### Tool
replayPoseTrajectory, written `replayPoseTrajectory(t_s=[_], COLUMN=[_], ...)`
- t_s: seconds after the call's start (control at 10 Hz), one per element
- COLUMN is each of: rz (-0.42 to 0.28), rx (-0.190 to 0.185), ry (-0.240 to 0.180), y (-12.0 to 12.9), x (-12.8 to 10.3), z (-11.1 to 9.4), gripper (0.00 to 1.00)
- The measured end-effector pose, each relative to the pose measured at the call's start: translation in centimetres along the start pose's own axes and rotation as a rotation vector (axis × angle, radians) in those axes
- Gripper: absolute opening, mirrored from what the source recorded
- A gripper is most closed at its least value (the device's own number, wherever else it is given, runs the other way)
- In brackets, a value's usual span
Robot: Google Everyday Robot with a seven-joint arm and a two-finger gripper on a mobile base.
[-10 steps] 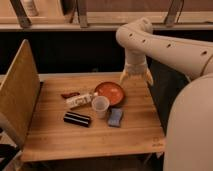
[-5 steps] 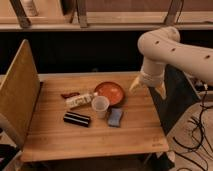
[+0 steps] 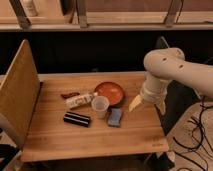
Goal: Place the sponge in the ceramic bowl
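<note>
One sponge [image 3: 115,117] is seen lying unmoved on the table [image 3: 60,137], between one cup [image 3: 100,106] and the table's edge, near one ceramic bowl [image 3: 110,91]. The gripper [image 3: 147,104], fingers spread and empty, has been lowered beside them.

No text, brand, number or sign can be read anywhere. The pale tube [image 3: 80,100] lying on the table [image 3: 100,137], left of centre, shows no legible print, nor does the whitish container [image 3: 31,7] at the upper left. The end effector [image 3: 147,105] hangs right of centre over the table's right edge, bare of markings.
</note>
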Motion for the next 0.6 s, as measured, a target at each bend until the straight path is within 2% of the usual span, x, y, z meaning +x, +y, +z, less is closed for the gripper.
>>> replayPoseTrajectory(t_s=[0.2, 0.3, 0.6], rz=[-0.171, -0.216, -0.239], rx=[-0.029, -0.038, -0.042], ry=[-0.026, -0.037, -0.045], y=[2.4, 3.0, 3.3], x=[0.0, -0.1, -0.1], z=[0.5, 0.6, 0.6], gripper=[0.8, 0.8, 0.8])
